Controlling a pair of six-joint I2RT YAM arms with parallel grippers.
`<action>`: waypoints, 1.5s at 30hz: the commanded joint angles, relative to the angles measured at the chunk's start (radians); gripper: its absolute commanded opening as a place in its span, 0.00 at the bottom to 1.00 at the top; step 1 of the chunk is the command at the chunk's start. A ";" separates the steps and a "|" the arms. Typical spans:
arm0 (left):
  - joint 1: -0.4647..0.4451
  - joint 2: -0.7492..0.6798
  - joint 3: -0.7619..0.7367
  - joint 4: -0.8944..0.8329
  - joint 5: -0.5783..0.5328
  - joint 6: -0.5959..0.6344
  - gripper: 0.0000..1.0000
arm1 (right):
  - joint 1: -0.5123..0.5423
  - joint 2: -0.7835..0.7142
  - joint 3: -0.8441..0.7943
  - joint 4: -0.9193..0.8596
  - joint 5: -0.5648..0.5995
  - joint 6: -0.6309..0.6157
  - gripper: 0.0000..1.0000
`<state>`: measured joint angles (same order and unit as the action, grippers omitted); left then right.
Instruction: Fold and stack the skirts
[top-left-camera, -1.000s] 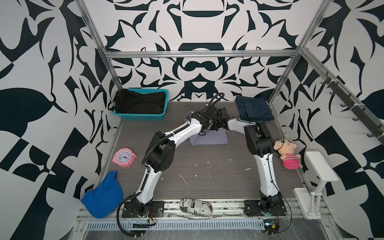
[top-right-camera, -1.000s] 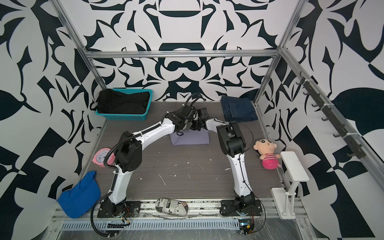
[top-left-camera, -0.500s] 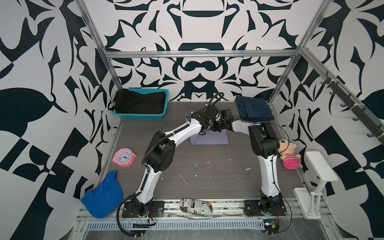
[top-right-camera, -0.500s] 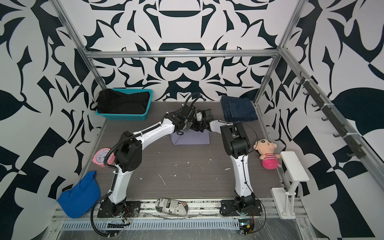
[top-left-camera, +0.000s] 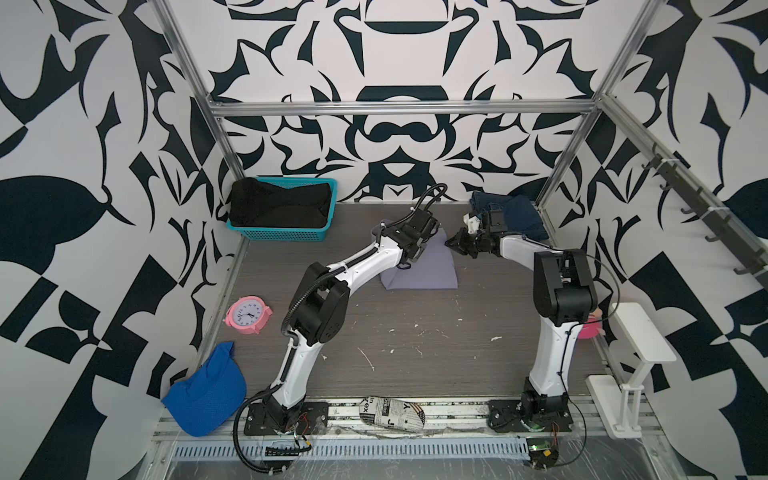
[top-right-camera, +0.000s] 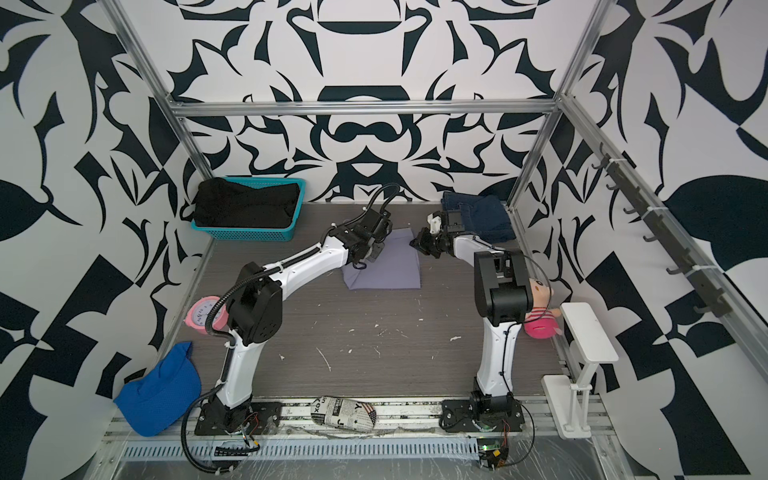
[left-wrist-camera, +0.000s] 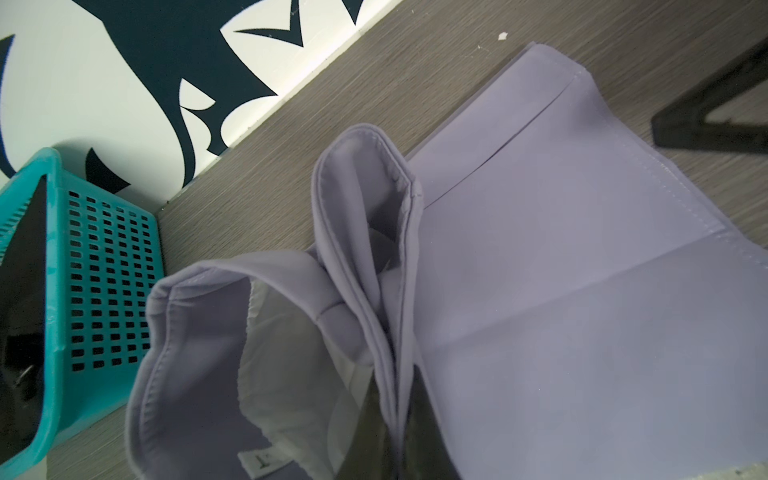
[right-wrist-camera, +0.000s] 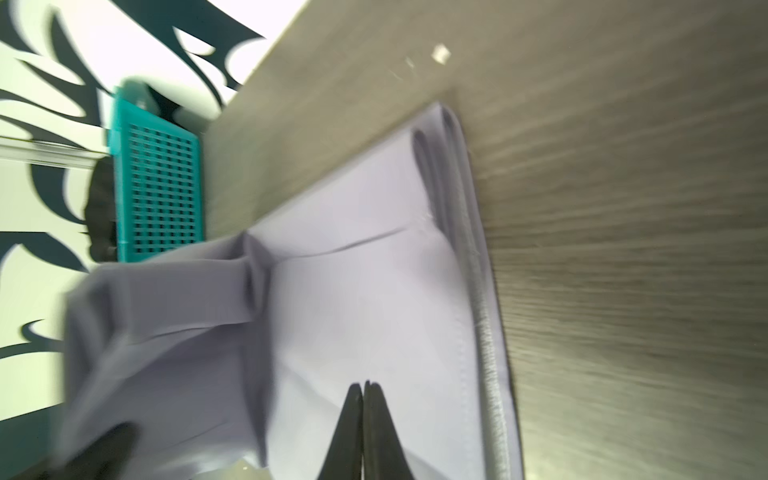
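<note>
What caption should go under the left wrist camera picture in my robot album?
Left gripper pinching a bunched fold of the lavender skirt, teal basket nearby.

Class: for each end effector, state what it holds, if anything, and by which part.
The left end effector pinches the lavender skirt by a bunched fold at its lined edge. The right end effector is shut, holding nothing.

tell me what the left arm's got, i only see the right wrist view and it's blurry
Observer: The left gripper is shut on a bunched fold of the lavender skirt, at its waistband.
Operator: where's the denim one
Observer: The denim skirt lies in the far right corner, behind the right gripper.
Operator: and the black one
Observer: The black skirt fills the teal basket in the far left corner.
</note>
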<state>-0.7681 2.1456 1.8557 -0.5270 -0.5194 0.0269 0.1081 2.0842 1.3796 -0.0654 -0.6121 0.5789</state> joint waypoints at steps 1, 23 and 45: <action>-0.003 -0.048 0.042 0.004 0.016 0.010 0.00 | 0.016 0.049 -0.007 -0.032 -0.004 -0.031 0.06; -0.069 0.141 0.275 -0.040 0.091 0.098 0.00 | 0.014 0.119 -0.036 0.003 0.024 -0.028 0.00; -0.135 0.259 0.344 -0.067 0.138 0.072 0.00 | -0.028 0.013 -0.042 0.062 -0.079 0.025 0.08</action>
<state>-0.8913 2.3714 2.1628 -0.5694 -0.3996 0.1188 0.0921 2.1605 1.3437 -0.0002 -0.6704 0.5835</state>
